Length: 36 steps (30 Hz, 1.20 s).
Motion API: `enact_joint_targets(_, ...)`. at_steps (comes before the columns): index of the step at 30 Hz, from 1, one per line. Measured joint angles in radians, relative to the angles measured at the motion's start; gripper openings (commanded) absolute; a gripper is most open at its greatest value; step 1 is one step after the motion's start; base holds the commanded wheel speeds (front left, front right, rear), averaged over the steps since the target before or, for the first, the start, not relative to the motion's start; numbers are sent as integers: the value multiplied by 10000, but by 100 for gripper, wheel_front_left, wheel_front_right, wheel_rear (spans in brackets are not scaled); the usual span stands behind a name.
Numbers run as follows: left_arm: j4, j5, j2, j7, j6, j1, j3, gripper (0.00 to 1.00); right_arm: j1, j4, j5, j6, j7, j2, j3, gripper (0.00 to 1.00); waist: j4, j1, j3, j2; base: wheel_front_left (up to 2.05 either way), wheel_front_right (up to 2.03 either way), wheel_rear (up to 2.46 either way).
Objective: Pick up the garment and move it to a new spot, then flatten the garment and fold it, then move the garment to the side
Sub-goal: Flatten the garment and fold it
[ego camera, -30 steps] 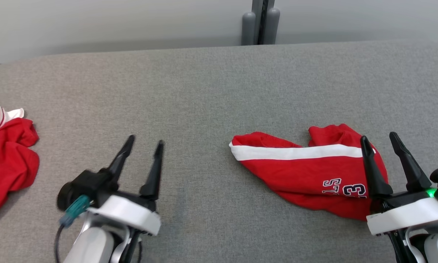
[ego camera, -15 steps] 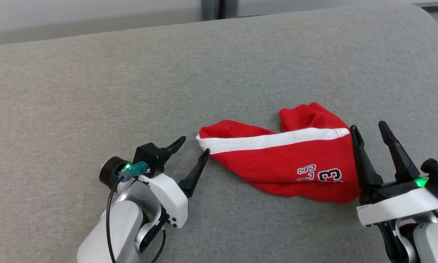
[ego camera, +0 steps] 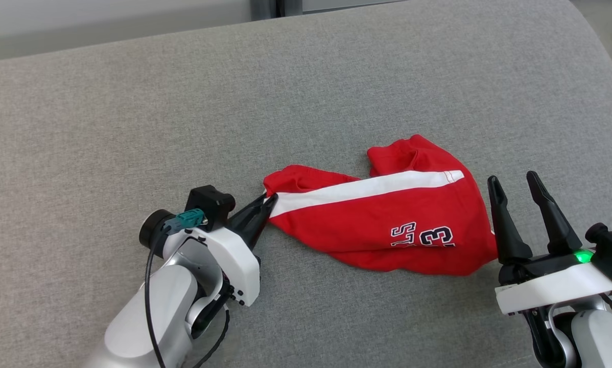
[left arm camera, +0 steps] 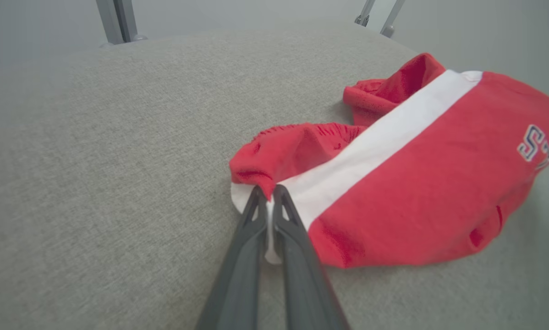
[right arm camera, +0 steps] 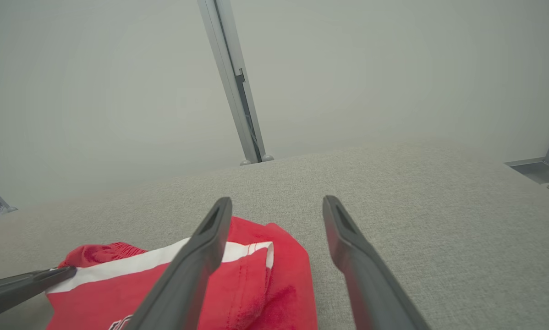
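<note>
1. Garment (ego camera: 387,230): red, with a white stripe (ego camera: 367,186) and dark-edged printed figures (ego camera: 423,237). It lies rumpled on the grey worktop (ego camera: 183,102), right of centre in the head view, between my two sets of jaws. No part is lifted.
2. Left jaws: pressed together, pinching the garment's left tip at the end of the white stripe, lower centre-left of the head view. In the left wrist view a sliver of white cloth sits between my fingers (left arm camera: 249,238).
3. Right jaws: spread and holding nothing, lower right of the head view. The tips stand just beside the garment's right edge. I cannot tell whether they touch the cloth.
4. Change noted: half a second ago my left jaws stood spread short of that same tip, and now they have closed on it. The cloth there is puckered. My right jaws remain as wide as they were. The head view has also shifted, which is the camera's move and not the garment's.
5. Assessment: the pick-up grasp looks made, at one corner only. Carrying to a new spot, flattening, folding and setting aside all remain. On a single-corner hold the rest would probably drag, so my right jaws may need to take the right edge.
</note>
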Motion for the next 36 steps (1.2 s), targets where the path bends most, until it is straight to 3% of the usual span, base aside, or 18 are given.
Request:
enact_joint_targets(2,-25,-52,40,-190,36,10,65,0,1,35,12,0,-29,0,-23,100,44,0,-46,0,0,0,0)
enact_joint_targets(9,-1149,-161,362,-750,771,747,516,0,100,104,29,0,-88,-2,-94,100,479,0,-252,0,0,0,0)
enact_joint_targets(17,-3511,-272,1342,-731,1977,2352,1244,0,243,44,23,0,6,-92,-201,100,1223,0,-479,0,0,0,0)
enact_joint_targets(24,-5699,-157,2178,-90,2905,3607,1547,0,329,-17,-13,0,102,-84,-180,100,1843,0,-628,0,0,0,0)
enact_joint_targets(28,-6414,-65,2220,180,3039,3679,1452,0,317,-29,-19,0,113,-40,-84,100,1904,0,-604,0,0,0,0)
enact_joint_targets(36,-5900,48,1666,382,2614,2970,673,0,205,84,35,0,102,29,-50,100,1303,0,-515,0,0,0,0)
